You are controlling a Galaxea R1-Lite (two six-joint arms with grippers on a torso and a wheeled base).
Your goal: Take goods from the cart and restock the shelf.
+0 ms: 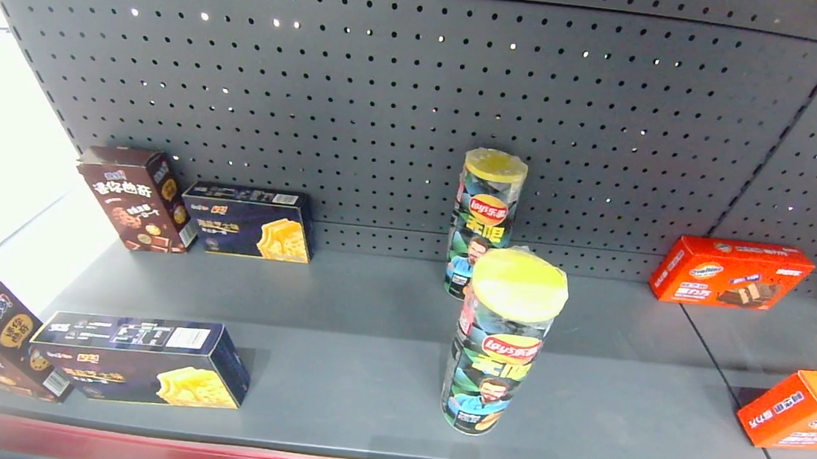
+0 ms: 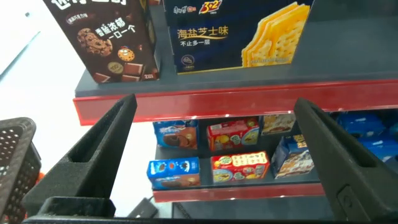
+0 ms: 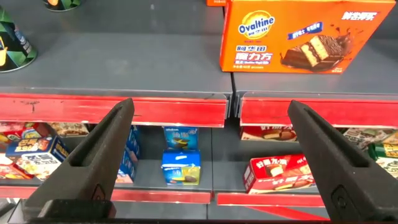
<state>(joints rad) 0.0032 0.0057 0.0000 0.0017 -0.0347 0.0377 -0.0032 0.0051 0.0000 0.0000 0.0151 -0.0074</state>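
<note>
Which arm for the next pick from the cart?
Left, likely: both the left gripper and right gripper are open and empty, but a black mesh basket, seemingly the cart, lies near the left one.

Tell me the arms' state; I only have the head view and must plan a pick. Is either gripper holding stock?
Observer: No. The left gripper is open and empty, facing the red metal shelf edge below the dark blue cardboard cracker box.
Operator: And the right?
Observer: The right gripper is also open and empty, facing the orange cardboard wafer box.
Operator: Any cart nearby?
Observer: A black mesh basket shows near the left gripper.
</note>
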